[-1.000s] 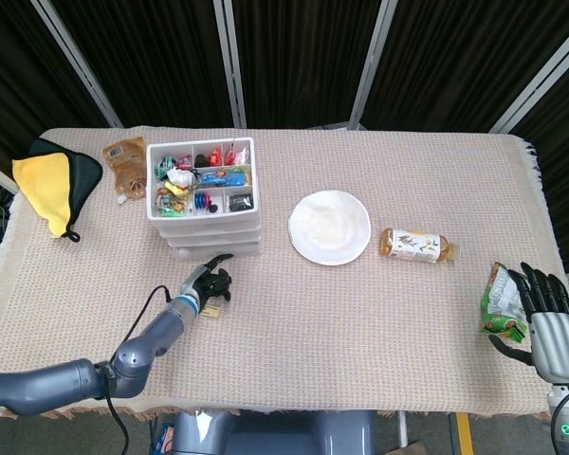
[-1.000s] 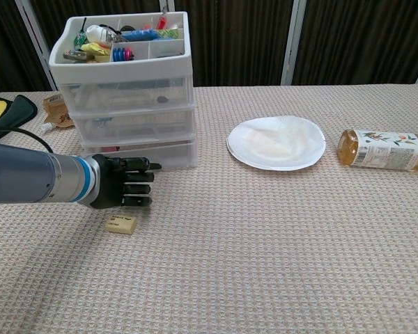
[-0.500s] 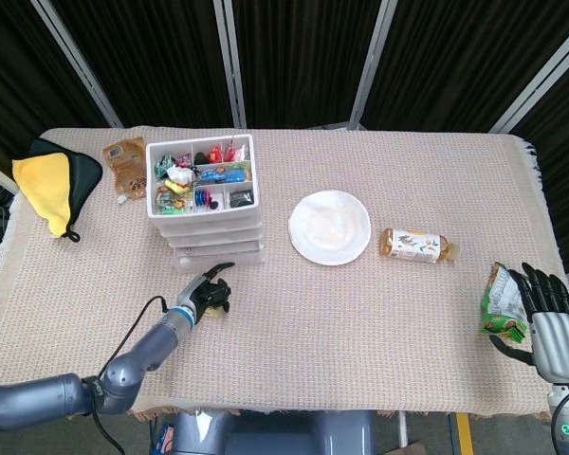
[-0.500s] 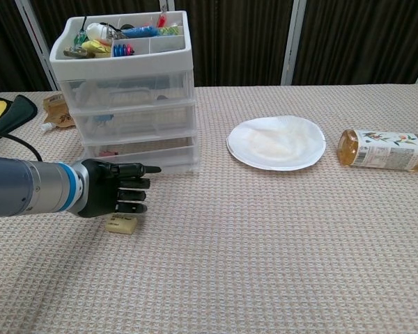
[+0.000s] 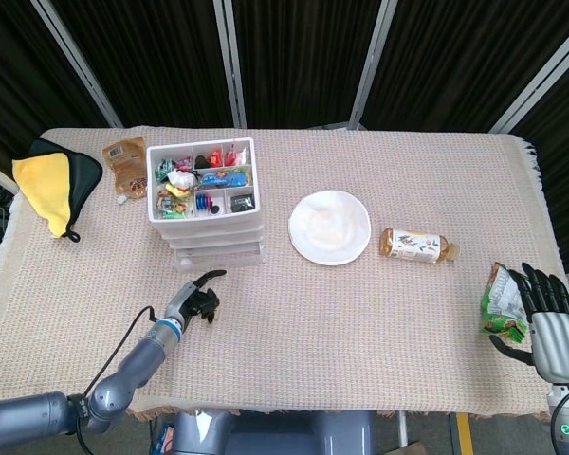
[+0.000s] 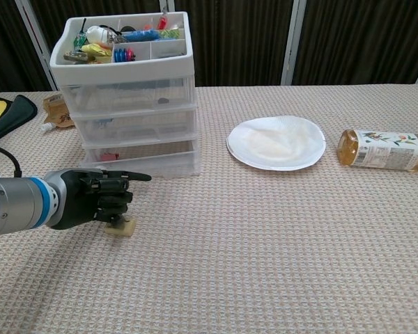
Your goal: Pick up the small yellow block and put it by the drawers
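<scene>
The small yellow block lies on the cloth just in front of the white drawers, half hidden under my left hand. That hand hovers over the block with most fingers curled in and one pointing at the drawers; I see no grip on the block. The head view shows the left hand in front of the drawers, and the block is covered there. My right hand hovers over the table's right front corner with its fingers apart, holding nothing.
A green snack bag lies below my right hand. A white plate and a lying tea bottle sit to the right of the drawers. A yellow and black cloth and a brown packet lie at the far left.
My left hand has drawn back from the drawers towards the table's front edge and now covers part of the block. The block has stayed where it was. The right hand has not moved.
</scene>
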Tool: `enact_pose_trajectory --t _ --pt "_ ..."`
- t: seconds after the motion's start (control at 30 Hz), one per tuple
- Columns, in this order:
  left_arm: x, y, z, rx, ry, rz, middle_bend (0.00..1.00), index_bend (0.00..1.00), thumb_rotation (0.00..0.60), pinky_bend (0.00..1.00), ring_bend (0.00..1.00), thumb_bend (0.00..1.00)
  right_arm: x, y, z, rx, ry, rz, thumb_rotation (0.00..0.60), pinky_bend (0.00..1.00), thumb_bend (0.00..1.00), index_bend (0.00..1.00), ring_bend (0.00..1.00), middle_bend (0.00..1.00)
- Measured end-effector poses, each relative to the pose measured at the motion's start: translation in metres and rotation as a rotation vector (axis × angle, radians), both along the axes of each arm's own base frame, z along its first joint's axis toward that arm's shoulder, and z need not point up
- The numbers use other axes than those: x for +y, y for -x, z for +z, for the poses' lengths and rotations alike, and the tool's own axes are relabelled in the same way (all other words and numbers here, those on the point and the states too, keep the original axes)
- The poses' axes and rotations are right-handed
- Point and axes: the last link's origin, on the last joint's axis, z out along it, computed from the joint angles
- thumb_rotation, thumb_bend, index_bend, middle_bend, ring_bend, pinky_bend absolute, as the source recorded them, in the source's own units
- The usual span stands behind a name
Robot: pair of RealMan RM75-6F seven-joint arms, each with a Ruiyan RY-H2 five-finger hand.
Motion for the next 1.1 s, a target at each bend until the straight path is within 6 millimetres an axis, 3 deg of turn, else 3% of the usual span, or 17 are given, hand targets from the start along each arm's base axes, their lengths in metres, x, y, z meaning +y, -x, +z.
enact_pose_trajectory --t 0.23,0.67,0.93,1.1 --pt "-0.004 0.001 0.008 0.185 -0.040 -0.201 0.86 0.21 0.600 0.58 0.77 0.69 0.000 0.000 0.000 0.000 0.000 0.001 0.600 0.00 0.04 0.09 0.00 0.00" --pt "-0.010 -0.012 0.040 0.572 -0.286 -0.531 0.95 0.12 0.600 0.65 0.85 0.70 0.000 -0.001 -0.001 0.002 0.000 0.001 0.600 0.00 0.03 0.09 0.00 0.00" --pt "-0.005 -0.008 0.041 0.836 -0.266 -0.604 0.97 0.13 0.600 0.66 0.86 0.70 0.000 0.000 -0.001 -0.001 -0.002 -0.002 0.600 0.00 0.03 0.09 0.00 0.00" --pt "0.003 -0.002 0.038 0.896 -0.204 -0.560 0.97 0.15 0.600 0.66 0.86 0.71 -0.001 -0.001 0.000 0.004 0.001 0.004 0.600 0.00 0.03 0.09 0.00 0.00"
